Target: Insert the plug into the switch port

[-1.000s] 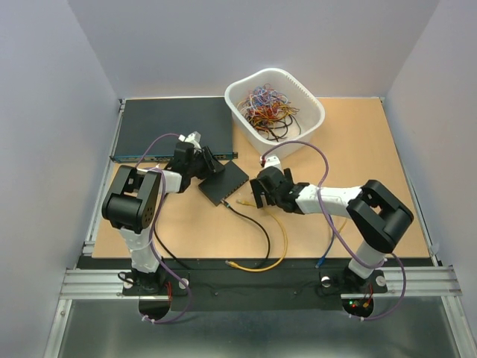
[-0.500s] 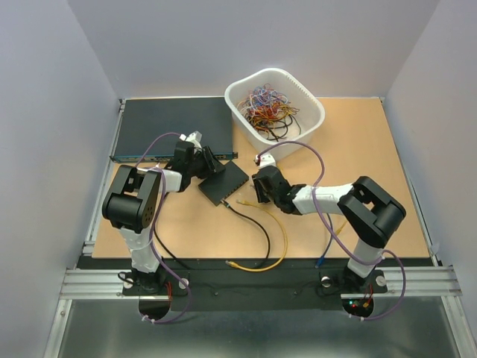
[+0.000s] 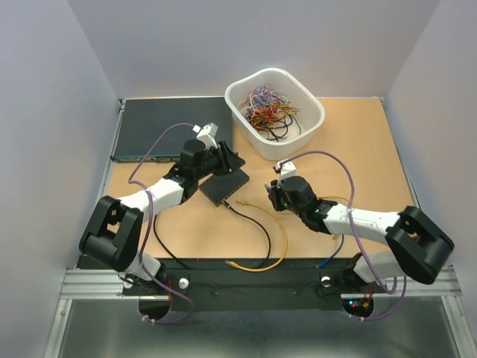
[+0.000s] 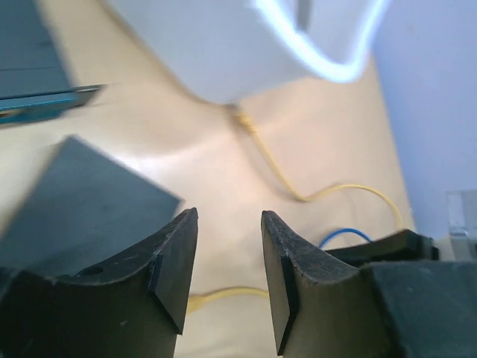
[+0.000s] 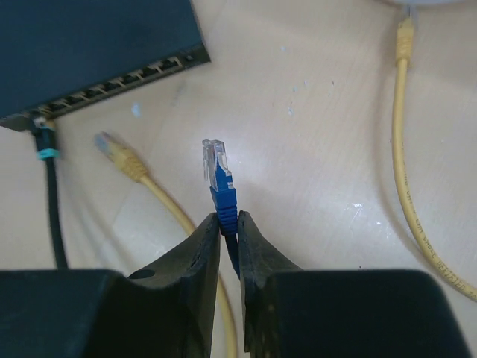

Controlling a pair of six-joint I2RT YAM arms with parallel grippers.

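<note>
My right gripper (image 5: 229, 221) is shut on the blue boot of a plug (image 5: 217, 173), whose clear tip points up and away from the jaws. The small black switch (image 5: 89, 41) lies to the upper left, its row of switch ports (image 5: 119, 80) facing the plug, apart from it. A black cable (image 5: 49, 160) sits in the leftmost port. In the top view, the right gripper (image 3: 276, 195) hangs right of the switch (image 3: 223, 186). My left gripper (image 3: 229, 160) hovers at the switch's far corner; its jaws (image 4: 229, 218) stand open on nothing, the switch (image 4: 82, 201) beside the left finger.
A loose yellow plug (image 5: 119, 158) lies between the blue plug and the ports, and a second yellow cable (image 5: 405, 134) runs along the right. A white basket (image 3: 274, 112) of tangled wires stands behind. The wide rack unit (image 3: 168, 127) lies at the back left.
The right gripper closed on the blue plug and rose a little with it. The left arm extended, its gripper shifting right over the switch's far corner.
</note>
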